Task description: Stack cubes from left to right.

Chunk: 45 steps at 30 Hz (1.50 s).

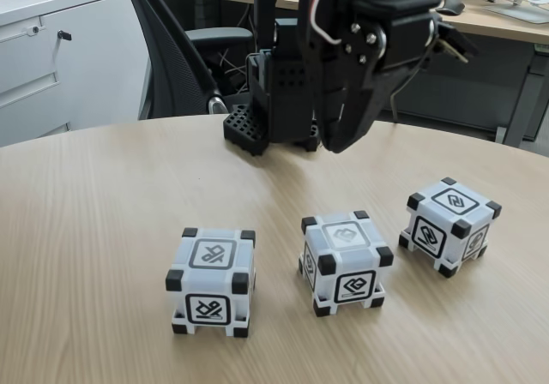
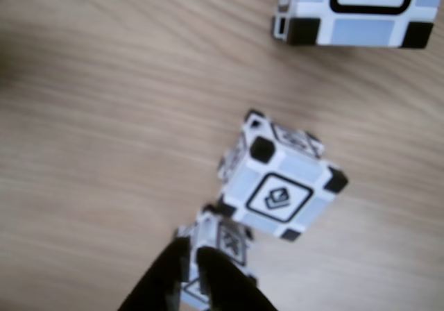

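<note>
Three white cubes with black corners and square glyphs stand apart in a row on the wooden table [image 1: 103,195]: the left cube [image 1: 211,281], the middle cube [image 1: 346,262] and the right cube [image 1: 449,226]. My black gripper [image 1: 337,144] hangs in the air behind the row, above the table and touching nothing. Its fingers look pressed together, with nothing between them. In the other view the fingers [image 2: 219,276] rise from the bottom edge and partly cover one cube [image 2: 225,240]. A second cube [image 2: 281,186] lies mid-frame and a third cube [image 2: 354,9] sits at the top right.
The arm's black base [image 1: 266,118] stands at the table's far edge. Behind it are an office chair [image 1: 176,54], a white cabinet [image 1: 60,50] and desks. Bare wood lies left of the cubes and in front of them.
</note>
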Tool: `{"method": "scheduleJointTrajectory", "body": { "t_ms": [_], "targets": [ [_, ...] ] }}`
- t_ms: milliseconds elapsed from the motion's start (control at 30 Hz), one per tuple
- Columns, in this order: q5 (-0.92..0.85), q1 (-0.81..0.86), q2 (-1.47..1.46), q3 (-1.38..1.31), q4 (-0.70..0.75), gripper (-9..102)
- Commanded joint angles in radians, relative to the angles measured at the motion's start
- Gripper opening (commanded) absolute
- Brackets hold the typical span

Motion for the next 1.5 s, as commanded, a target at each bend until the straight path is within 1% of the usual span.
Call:
{"method": "scheduleJointTrajectory", "body": {
  "t_ms": [0, 267, 500, 1133, 1367, 1467],
  "targets": [
    [-0.009, 0.011, 0.005, -0.003, 0.011, 0],
    [-0.031, 0.011, 0.005, -0.015, 0.011, 0],
    [0.012, 0.011, 0.005, -0.015, 0.005, 0],
    [0.014, 0.008, 0.02, -0.017, 0.003, 0],
    [0.084, -0.012, 0.021, -0.021, 0.003, 0],
    [0.067, -0.031, 0.021, -0.023, 0.002, 0]
  ]
}}
